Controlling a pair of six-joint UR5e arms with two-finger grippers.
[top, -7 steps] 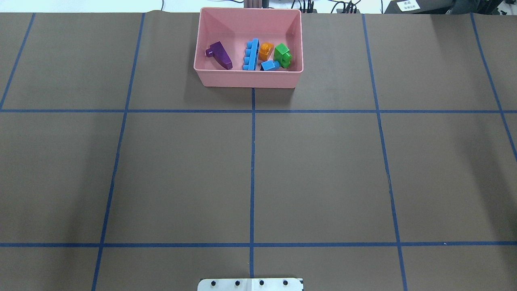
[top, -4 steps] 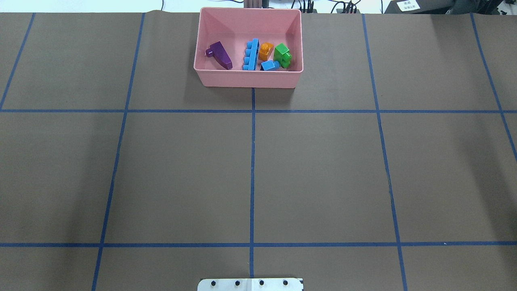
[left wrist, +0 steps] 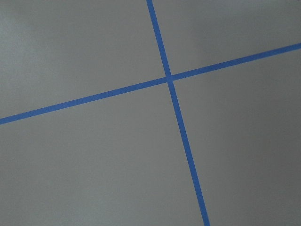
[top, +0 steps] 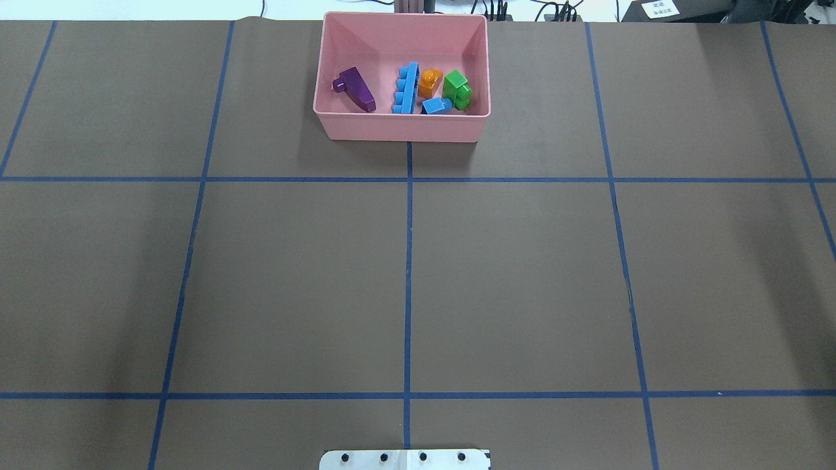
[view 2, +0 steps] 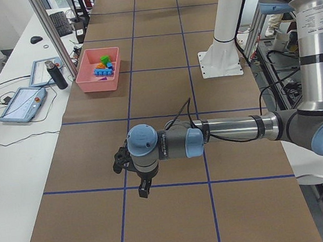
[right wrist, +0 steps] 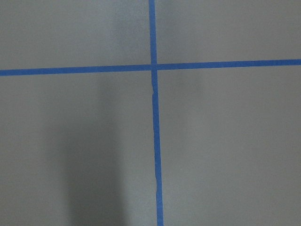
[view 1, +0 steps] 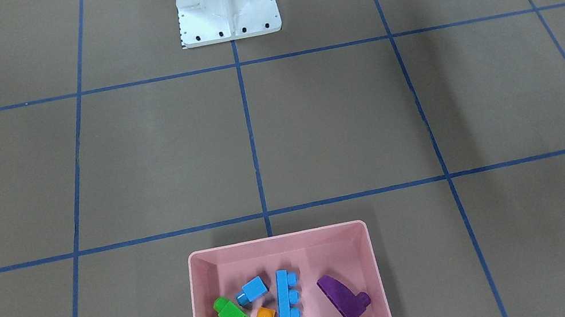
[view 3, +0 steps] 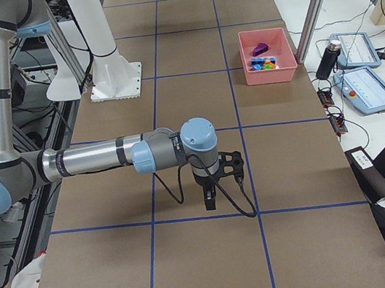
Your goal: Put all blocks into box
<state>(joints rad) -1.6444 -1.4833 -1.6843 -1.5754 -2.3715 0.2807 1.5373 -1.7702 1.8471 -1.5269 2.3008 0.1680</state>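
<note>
The left end effector (view 2: 144, 191) hangs pointing down, high over a crossing of blue tape lines (left wrist: 169, 79) on the worktop (view 2: 179, 224). It shows only from the side, so I cannot tell whether it is parted or closed. From it the box (top: 401, 128) lies well apart, far along the worktop toward the robot's right and on the side away from the white robot base (top: 405, 460).

All five blocks lie inside the box, well apart from either end effector. The purple curved-slope block (top: 358, 90) lies on the left end effector's side of the box, apart from the others. Next comes the long light-blue block (top: 408, 88), on its side with its studs toward the purple one. The orange block (top: 429, 83) is just beside its smooth flank. The small light-blue block (top: 436, 106) lies by the wall nearest the robot, just beside the green block (top: 457, 87), which is closest to the right end effector's side.

The right end effector (view 3: 209, 202) also hangs pointing down over a tape crossing, and again I cannot tell if it is parted or closed. The box is well apart from it, far toward the robot's left and away from the base
</note>
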